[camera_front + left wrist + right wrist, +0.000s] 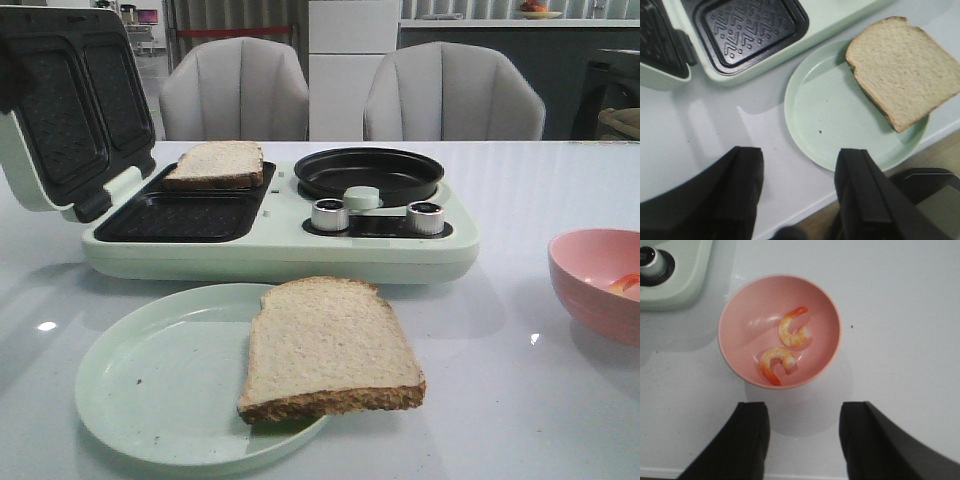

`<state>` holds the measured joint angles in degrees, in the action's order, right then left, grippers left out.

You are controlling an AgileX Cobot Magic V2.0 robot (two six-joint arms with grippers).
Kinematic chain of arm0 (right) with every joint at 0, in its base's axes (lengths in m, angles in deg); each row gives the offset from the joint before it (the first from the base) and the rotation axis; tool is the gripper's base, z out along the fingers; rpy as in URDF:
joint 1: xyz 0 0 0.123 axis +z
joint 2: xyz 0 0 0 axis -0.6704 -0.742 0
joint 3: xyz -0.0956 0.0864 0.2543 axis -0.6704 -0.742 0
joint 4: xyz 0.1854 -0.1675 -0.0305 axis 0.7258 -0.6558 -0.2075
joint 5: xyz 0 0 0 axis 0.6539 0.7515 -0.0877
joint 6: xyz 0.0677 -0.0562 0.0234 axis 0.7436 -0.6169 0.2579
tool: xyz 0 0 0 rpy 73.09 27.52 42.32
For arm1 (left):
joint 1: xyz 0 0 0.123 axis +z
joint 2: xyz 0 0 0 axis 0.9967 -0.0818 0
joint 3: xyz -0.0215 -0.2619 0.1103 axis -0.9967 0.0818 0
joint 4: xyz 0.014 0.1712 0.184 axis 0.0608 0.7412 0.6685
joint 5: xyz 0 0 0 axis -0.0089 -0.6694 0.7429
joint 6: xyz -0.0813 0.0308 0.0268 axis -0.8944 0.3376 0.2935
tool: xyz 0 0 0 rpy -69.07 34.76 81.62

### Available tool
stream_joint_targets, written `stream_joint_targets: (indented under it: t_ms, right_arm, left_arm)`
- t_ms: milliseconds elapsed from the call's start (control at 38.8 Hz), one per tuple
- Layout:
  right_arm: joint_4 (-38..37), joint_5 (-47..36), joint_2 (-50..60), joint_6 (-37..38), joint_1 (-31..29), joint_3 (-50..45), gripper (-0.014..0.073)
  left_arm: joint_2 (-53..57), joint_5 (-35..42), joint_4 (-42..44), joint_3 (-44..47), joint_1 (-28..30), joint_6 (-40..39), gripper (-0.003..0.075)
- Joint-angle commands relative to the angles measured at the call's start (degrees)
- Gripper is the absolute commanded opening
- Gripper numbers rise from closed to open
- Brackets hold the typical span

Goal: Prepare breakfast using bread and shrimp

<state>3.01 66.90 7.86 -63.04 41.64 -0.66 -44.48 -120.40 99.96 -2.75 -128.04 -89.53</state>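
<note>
My left gripper (800,192) hangs above the white table (520,400) with its two dark fingers partly open; nothing sits between them. My right gripper (802,437) is likewise partly open and holds nothing.

Bread, slice one (330,350): a square, pale beige slice with a brown crust. It lies flat on the pale green plate (150,390), over the plate's right side, and its near right corner overhangs the rim. In the left wrist view the same slice (905,75) shows a fine, even crumb and a darker crust edge.

Bread, slice two (215,165): same colour and crust. It rests in the rear dark tray of the pale green breakfast maker (280,250), whose lid (70,110) stands open at the left. The front tray (180,215) holds nothing. A round black pan (368,172) sits in the right half of the appliance, behind two silver knobs (330,214) and a pale green round knob (362,197).

Shrimp: the right wrist view shows two small curled pieces, orange-pink with paler bands, inside the pink bowl (740,335). One shrimp (794,330) lies near the bowl's centre; the second shrimp (775,362) lies just beside it, closer to my right fingers. The two appear apart. The bowl stands on the table to the right of the breakfast maker, directly ahead of my right gripper.
</note>
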Motion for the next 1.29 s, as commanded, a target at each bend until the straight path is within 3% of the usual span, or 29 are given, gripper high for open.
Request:
stream_joint_targets:
  t_ms: [0, 232, 361, 567, 747, 953, 1262]
  right_arm:
    - [0.6, -5.2, 0.1, -0.1, 0.0, 2.0, 0.0444]
    - [14.5, -2.6, -2.6, -1.7, 0.1, 2.0, 0.0444]
    - [24.2, -0.2, -7.3, -12.1, 1.8, 2.0, 0.0454]
    - [42.6, 0.1, -17.1, -26.6, 7.3, 2.0, 0.0617]
    - [55.1, -0.8, -25.9, -35.0, 13.4, 2.2, 0.0622]
    - [59.9, -1.1, -34.9, -37.3, 18.6, 5.1, 0.0622]
    - [60.9, -0.1, -45.4, -37.3, 19.3, 11.2, 0.0622]
  left_arm:
    - [4.9, 3.8, -2.4, 1.1, -0.4, 0.4, 0.0392]
    - [12.2, 5.4, -3.3, 5.4, -0.4, 0.4, 0.0392]
    - [13.4, 6.1, -3.3, 6.0, -0.4, 0.4, 0.0392]
    - [13.3, 6.4, -3.3, 6.0, -0.4, 0.4, 0.0392]
    - [13.2, 6.4, -3.3, 6.0, -0.4, 0.4, 0.0392]
    - [13.2, 6.4, -3.3, 6.0, -0.4, 0.4, 0.0392]
    - [13.2, 6.4, -3.3, 6.0, -0.4, 0.4, 0.0392]
